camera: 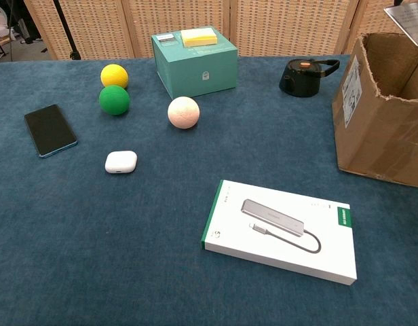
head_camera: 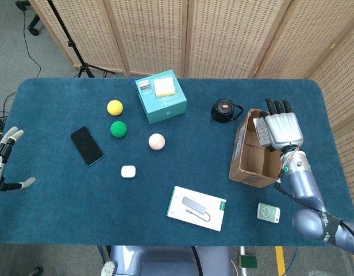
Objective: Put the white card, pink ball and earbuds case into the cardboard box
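Note:
My right hand (head_camera: 282,129) hovers over the open cardboard box (head_camera: 240,150) at the right of the table and holds the white card (head_camera: 260,127) against its left side. In the chest view only a corner of the card (camera: 410,12) shows above the box (camera: 372,122); the hand itself is out of that frame. The pink ball (head_camera: 157,141) (camera: 183,112) lies mid-table. The white earbuds case (head_camera: 128,171) (camera: 121,161) sits in front of it to the left. My left hand (head_camera: 2,161) is open at the far left edge, holding nothing.
A teal box (head_camera: 161,96) stands at the back, with a yellow ball (head_camera: 114,107), green ball (head_camera: 118,129) and black phone (head_camera: 86,145) to its left. A black round device (head_camera: 225,110) lies left of the cardboard box, a white product box (head_camera: 196,208) near the front edge, and a small green device (head_camera: 268,212) beside it.

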You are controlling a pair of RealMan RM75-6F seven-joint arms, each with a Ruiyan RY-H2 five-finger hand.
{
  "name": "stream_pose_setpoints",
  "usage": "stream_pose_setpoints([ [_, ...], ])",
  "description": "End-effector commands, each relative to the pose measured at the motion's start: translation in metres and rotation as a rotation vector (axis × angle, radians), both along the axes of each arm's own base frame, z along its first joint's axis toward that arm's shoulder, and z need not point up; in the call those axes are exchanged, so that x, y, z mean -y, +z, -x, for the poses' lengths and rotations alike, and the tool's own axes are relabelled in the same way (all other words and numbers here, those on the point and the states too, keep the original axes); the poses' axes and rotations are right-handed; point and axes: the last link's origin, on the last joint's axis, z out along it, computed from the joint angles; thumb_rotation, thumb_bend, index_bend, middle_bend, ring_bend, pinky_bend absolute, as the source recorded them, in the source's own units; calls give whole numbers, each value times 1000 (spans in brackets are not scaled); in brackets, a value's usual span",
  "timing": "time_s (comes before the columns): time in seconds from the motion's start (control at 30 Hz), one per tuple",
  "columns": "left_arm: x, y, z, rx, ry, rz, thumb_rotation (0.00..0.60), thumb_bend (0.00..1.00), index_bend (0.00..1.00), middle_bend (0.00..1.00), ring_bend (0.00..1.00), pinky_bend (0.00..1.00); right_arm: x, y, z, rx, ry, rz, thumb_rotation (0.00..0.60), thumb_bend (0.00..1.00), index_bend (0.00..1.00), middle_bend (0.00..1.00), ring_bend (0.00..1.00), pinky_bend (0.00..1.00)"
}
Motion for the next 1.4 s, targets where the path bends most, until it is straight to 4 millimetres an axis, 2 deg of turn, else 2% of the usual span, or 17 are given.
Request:
stream_pose_setpoints([
  [0.03,0,0,0,2,0,0,600,0,0,0,0,0,0,-5,6,20,-57,-17,600,0,489,0,0,0],
  [0.3,0,0,1,-1,4,5,600,0,0,0,0,0,-1,-16,6,59,-74,-43,600,0,483,0,0,0],
  [0.37,0,0,1,-2,5,4,600,0,0,0,0,0,-1,-17,5,72,-70,-49,600,0,386,0,0,0],
  [0.43,0,0,1,-2,5,3,600,0,0,0,0,0,-1,-17,4,91,-70,-49,600,0,170,0,0,0],
  [0.53,0,0,1,-5,6,6,600,0,0,0,0,0,-1,-15,6,78,-77,-44,600,0,18,0,0,0],
  [0.87,1,1,1,-2,5,3,600,0,0,0,0,0,-5,-8,2,72,-81,-34,600,0,0,0,0,0],
  [1.03,1,0,1,-6,7,8,600,0,0,0,0,0,-14,6,-11,118,-22,-4,600,0,0,0,0,0],
  [1.2,1,-1,0,-9,3,10,600,0,0,0,0,0,-43,19,-15,142,114,-9,600,0,0,0,0,0],
  [1.4,2,-1,-2,-6,-4,7,600,0,0,0,0,0,-65,13,-23,172,294,-86,600,0,0,0,0,0],
])
